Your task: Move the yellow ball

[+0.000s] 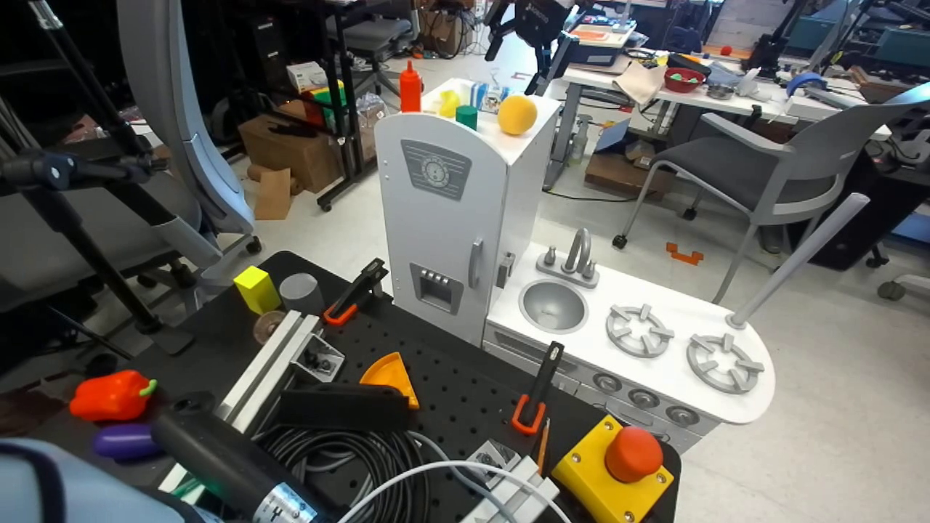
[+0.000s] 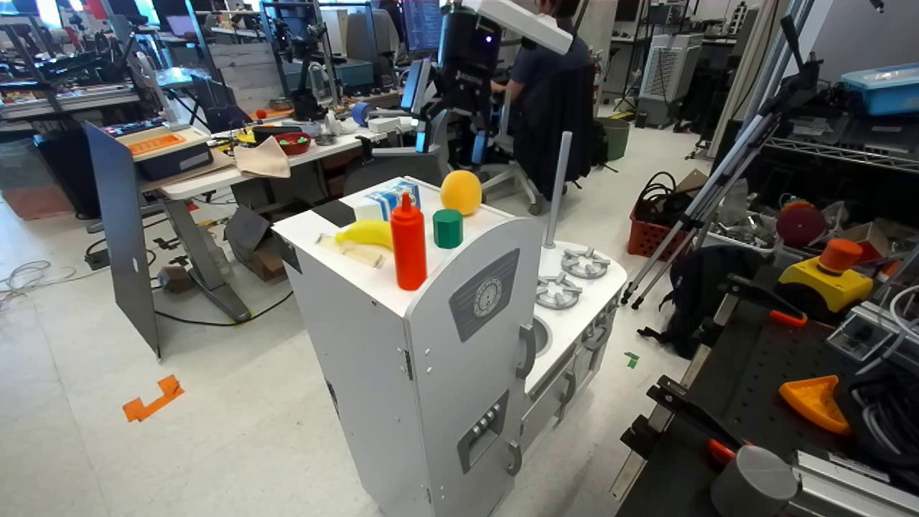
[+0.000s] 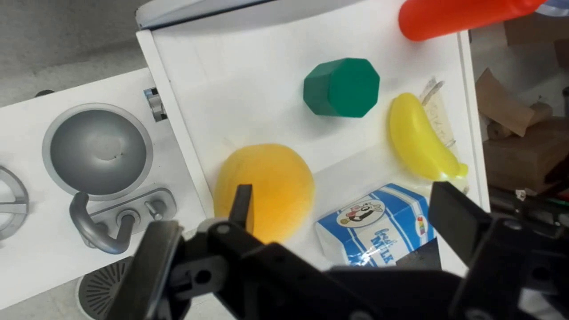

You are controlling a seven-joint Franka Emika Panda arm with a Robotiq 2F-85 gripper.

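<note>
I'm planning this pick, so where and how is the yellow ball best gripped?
Probably from above, with the open gripper closing on opposite sides of the yellow ball at its widest middle: it is round with no handle, so a higher pinch could slip off. The milk carton and green block near it make a sideways approach look more awkward.
</note>
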